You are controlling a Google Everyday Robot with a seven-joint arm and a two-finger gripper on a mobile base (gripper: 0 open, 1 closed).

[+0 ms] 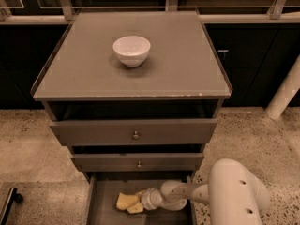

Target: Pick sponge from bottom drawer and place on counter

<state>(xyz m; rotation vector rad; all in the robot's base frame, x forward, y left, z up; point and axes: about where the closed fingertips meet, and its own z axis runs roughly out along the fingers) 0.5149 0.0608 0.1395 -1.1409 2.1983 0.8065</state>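
Observation:
The pale-yellow sponge (123, 200) is low inside the open bottom drawer (104, 205), left of centre over its grey floor. My gripper (134, 201) reaches into the drawer from the right and is shut on the sponge's right end, one cream finger above it and one below. The white arm (234, 191) leads off to the lower right. The counter (187, 64) is the flat grey cabinet top above; only a white bowl (131, 49) stands on it.
Two upper drawers with small round knobs (135, 135) sit slightly pulled out above the bottom drawer. Speckled floor surrounds the cabinet. A white post (286, 90) leans at the right, and a dark object (8, 203) sits at the lower left.

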